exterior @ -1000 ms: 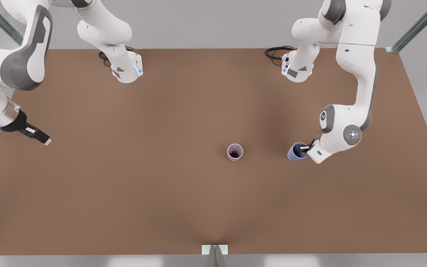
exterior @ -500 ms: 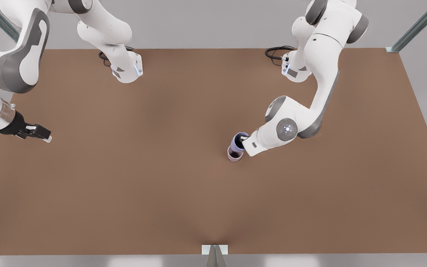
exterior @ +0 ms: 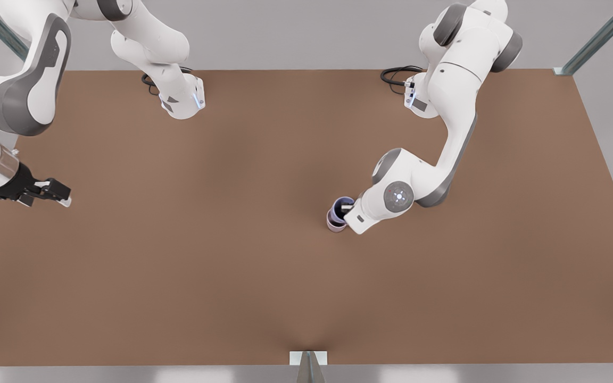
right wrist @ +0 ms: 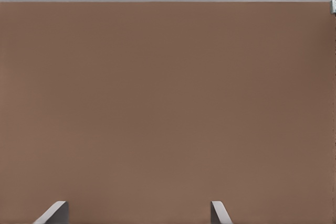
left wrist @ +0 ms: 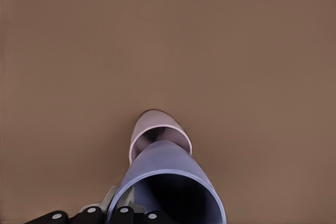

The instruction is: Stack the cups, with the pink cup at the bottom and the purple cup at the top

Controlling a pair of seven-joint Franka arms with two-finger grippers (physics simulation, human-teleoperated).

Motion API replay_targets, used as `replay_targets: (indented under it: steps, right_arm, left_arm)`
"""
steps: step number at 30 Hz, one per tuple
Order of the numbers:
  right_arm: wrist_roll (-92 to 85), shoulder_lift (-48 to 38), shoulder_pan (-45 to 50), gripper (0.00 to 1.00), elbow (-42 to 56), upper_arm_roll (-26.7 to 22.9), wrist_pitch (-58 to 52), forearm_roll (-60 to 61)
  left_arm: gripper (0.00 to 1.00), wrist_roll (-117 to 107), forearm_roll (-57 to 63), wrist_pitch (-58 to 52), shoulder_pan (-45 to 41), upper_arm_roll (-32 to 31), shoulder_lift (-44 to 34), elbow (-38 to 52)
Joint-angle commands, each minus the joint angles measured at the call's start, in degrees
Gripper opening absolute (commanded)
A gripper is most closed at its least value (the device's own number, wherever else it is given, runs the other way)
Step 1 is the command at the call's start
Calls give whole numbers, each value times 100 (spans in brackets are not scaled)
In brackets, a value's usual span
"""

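Left tool [exterior: 347, 208]: nearest the pink cup of all, it sits at that cup's mouth and we see it clamped on the rim of the purple cup, one finger inside the wall and one outside.
Purple cup [left wrist: 167, 182]: held by the left tool, mouth up, its base pointing down toward the pink cup's opening; in the left wrist view its lower end overlaps the pink rim, but we cannot tell whether it has entered or hangs just above.
Pink cup [left wrist: 157, 128]: upright on the desk [exterior: 232, 266], mouth open, near the desk's middle; it is the landmark for everything here.
Key relation: we judge the two cups' long axes to be nearly in line, the purple one directly over the pink one, slightly offset toward the arm's side in the front view.
Next move: as we judge it, a straight descent along the pink cup's axis, then release; a small sideways error could catch the pink rim and tip it.
Right tool [exterior: 51, 192]: far from the pink cup, at the desk's edge on the front view's left, fingers spread wide and holding nothing; this arm waits.
Nearer arm: the left, by a wide margin.
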Motion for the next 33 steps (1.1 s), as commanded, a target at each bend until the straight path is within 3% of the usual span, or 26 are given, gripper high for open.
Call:
replay_targets:
  steps: [1, 13, 15, 17, 27, 28, 29, 30, 33]
  right_arm:
    - [-547, -4, 2, 100, 2, -5, 94, -22]
    - [-547, -39, 38, 100, 11, 4, 41, -4]
    - [-547, -30, 38, 100, 11, 4, 41, -4]
    - [-547, -30, 64, 100, 11, 4, 41, -30]
    - [-547, -30, 46, 100, 11, 4, 41, -30]
    - [-547, -30, 55, 100, 11, 4, 41, -30]
    - [-547, -30, 46, 100, 11, 4, 41, -22]
    - [-547, -30, 47, 100, 11, 4, 41, -30]
    - [-547, -30, 55, 100, 11, 4, 41, -30]
  left_arm:
    - [23, -880, 65, 47, 2, 1, 14, 6]
    - [24, -880, 74, 161, -24, 10, 207, -3]
    - [33, -880, 74, 205, -24, 10, 225, -3]
    - [50, -871, 74, 205, -24, 10, 225, -3]
    - [53, -880, 74, 196, -33, 10, 225, -12]
    - [63, -880, 74, 196, -33, 10, 225, -12]
    - [94, -880, 74, 196, -33, 10, 225, -12]
    - [100, -889, 74, 196, -33, 10, 225, -3]
    - [100, -898, 74, 196, -33, 10, 225, -3]
